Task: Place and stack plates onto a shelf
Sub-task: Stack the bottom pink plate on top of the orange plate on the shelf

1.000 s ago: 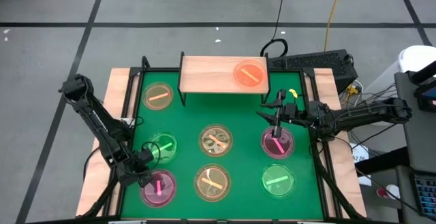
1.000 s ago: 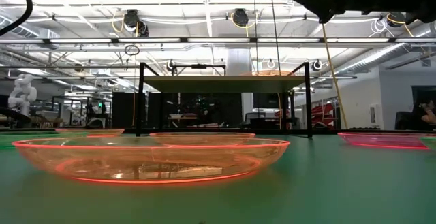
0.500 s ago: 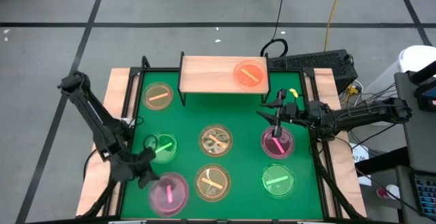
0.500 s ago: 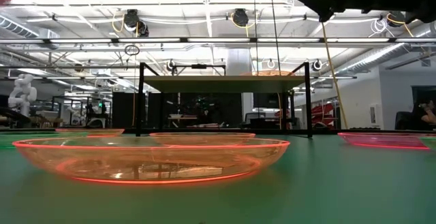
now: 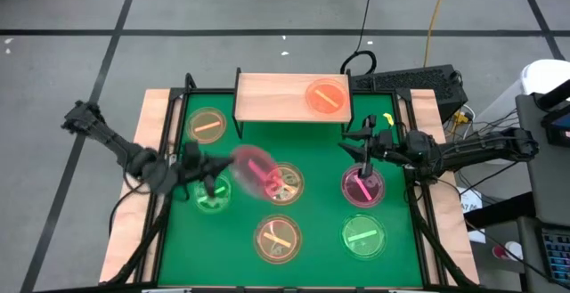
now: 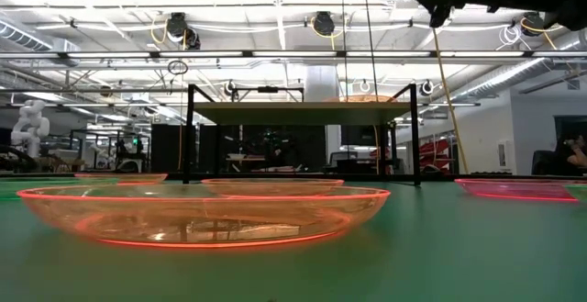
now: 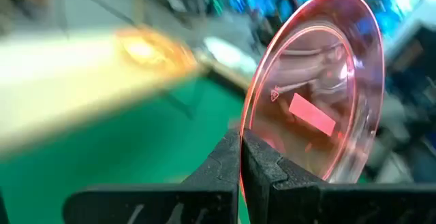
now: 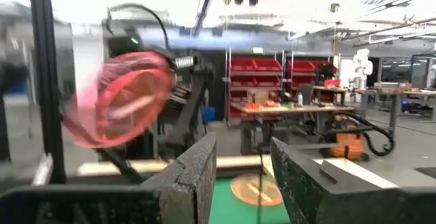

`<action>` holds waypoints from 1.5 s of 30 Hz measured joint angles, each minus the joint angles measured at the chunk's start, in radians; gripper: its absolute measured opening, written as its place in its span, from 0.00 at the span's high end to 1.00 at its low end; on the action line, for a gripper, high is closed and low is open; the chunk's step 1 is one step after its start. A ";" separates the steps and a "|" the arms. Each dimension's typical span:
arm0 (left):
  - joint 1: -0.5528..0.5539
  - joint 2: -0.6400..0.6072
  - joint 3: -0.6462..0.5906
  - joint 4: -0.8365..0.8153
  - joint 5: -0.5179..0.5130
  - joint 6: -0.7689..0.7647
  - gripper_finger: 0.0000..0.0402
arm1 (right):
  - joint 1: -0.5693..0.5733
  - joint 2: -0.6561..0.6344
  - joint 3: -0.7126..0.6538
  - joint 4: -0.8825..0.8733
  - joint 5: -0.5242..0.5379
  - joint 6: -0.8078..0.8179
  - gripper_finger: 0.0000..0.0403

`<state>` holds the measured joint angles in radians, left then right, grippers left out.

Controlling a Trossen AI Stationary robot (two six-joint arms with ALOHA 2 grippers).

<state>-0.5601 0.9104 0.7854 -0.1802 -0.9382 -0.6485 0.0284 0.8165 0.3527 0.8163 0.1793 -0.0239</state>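
Note:
My left gripper (image 5: 221,166) is shut on a pink plate (image 5: 256,172), carried in the air over the green mat between a green plate (image 5: 212,197) and an amber plate (image 5: 281,184). The same pink plate shows in the right wrist view (image 8: 119,103). The light-wood shelf (image 5: 276,97) stands at the mat's far edge with an orange plate (image 5: 326,96) lying on its right half. My right gripper (image 5: 363,152) is open (image 8: 244,176) and hovers above another pink plate (image 5: 362,187) that rests on the mat. My left gripper pinches the pink plate's rim (image 7: 251,125) between its two fingers (image 7: 225,163). The fingers come roughly level from the table's left. The plate (image 7: 313,115) is lifted clear of the mat and tipped steeply, almost on edge, reaching out beyond the fingertips.
More plates lie on the mat: amber at far left (image 5: 207,125), amber near the middle (image 5: 277,239), green at near right (image 5: 364,234). The shelf's left half (image 5: 267,97) is bare. Black frame posts (image 5: 189,84) and cables (image 5: 356,61) stand near the shelf.
My left gripper has lifted the pink plate off the mat's near-left corner and swung it up, toward the far edge and the right, toward the shelf. The plate has tipped from flat to nearly on edge.

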 joint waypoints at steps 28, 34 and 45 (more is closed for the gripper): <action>0.975 0.708 0.569 0.179 0.892 0.195 0.99 | 0.001 -0.119 0.000 0.030 -0.210 0.084 0.70; 1.018 0.830 0.627 0.192 0.894 0.209 0.99 | 0.001 -0.136 0.000 0.007 -0.208 0.011 0.70; 1.021 0.886 0.631 0.263 0.914 0.281 0.86 | -0.001 -0.136 0.000 0.009 -0.146 -0.077 0.70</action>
<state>0.4614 1.7962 1.4166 0.0831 -0.0242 -0.3676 0.0277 0.6807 0.3527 0.8257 0.0329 -0.1010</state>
